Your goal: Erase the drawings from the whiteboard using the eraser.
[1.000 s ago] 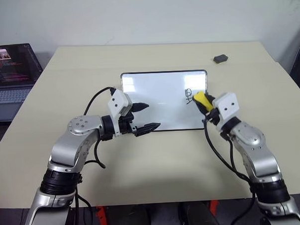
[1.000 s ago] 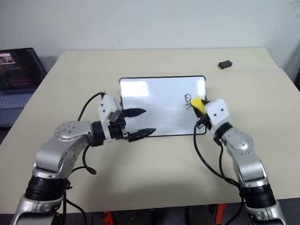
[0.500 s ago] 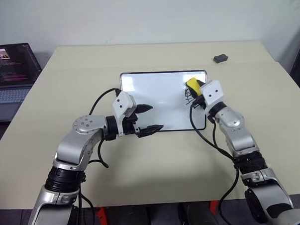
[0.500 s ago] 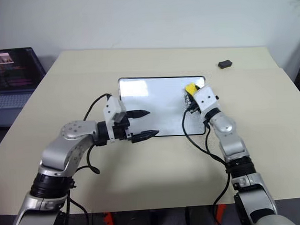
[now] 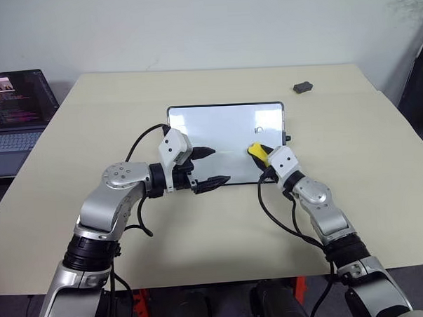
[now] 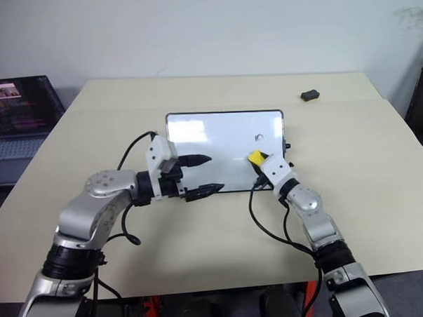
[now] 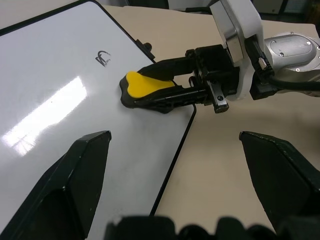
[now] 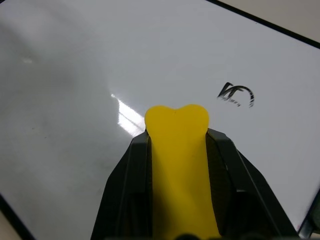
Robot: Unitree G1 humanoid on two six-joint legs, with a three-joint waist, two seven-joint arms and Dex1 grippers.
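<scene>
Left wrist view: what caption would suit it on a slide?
The right gripper presses the yellow eraser on the whiteboard, one drawing left.

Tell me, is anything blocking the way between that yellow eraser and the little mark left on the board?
Nothing visible does. The right hand holds the eraser on the whiteboard, and only bare white surface lies between it and the remaining drawing. The left hand hovers off to the side, out of that path.
</scene>
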